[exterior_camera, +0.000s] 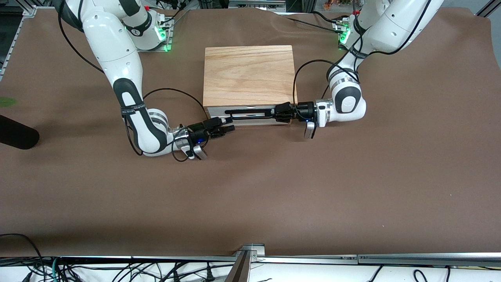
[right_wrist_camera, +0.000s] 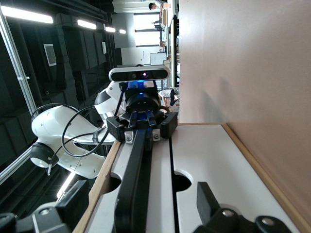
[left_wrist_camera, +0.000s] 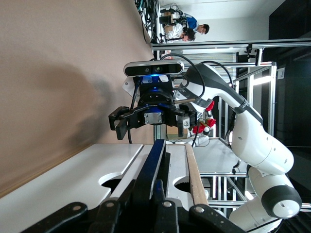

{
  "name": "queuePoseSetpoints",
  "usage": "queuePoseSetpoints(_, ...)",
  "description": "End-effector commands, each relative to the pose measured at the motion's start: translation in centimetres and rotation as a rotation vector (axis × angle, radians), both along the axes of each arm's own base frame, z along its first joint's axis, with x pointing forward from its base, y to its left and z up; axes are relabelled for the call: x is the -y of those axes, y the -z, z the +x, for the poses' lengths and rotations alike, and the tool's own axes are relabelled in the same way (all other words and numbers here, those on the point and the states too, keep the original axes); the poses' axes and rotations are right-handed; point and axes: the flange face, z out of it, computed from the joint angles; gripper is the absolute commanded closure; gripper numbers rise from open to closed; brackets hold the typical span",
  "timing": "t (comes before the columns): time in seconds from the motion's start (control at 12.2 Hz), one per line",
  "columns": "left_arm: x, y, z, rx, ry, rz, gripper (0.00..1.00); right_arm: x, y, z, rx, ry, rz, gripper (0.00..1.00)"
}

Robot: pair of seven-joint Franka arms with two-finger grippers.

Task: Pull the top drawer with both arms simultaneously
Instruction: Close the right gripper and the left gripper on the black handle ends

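Left gripper point(exterior_camera: 278, 112) clamps the drawer point(exterior_camera: 250, 117) handle point(exterior_camera: 250, 113) (stiff, light); right gripper point(exterior_camera: 227, 128) gapes empty beside the handle's other end.

You are looking at one cabinet point(exterior_camera: 249, 74) carrying one top drawer point(exterior_camera: 250, 116) with one black bar handle point(exterior_camera: 250, 112), and two arms, each ending in one gripper: left gripper point(exterior_camera: 282, 111), right gripper point(exterior_camera: 226, 129).
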Motion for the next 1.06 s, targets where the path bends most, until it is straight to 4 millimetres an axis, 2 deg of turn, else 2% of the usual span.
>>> queuePoseSetpoints(0.0,2.0,1.6,-2.6,0.027,0.041,-0.066,1.00,-0.8,-1.5,-0.9,0.003,0.009,0.011,0.02)
queuePoseSetpoints(0.16,1.9,2.3,-2.6,0.013,0.036,-0.069,1.00,-1.1,-1.5,-1.0,0.003,0.006,0.012,0.06)
queuePoseSetpoints(0.49,1.8,2.3,-2.4,0.008,0.033,-0.068,1.00,-0.9,-1.2,-1.2,-0.002,0.009,0.007,0.16)
queuePoseSetpoints(0.82,1.9,2.0,-2.0,0.020,0.032,-0.070,1.00,0.0,-2.8,-2.5,-0.005,0.008,-0.004,0.23)
queuePoseSetpoints(0.98,1.8,2.0,-2.0,0.023,0.031,-0.069,1.00,0.4,-2.9,-3.1,-0.005,0.005,-0.006,0.27)
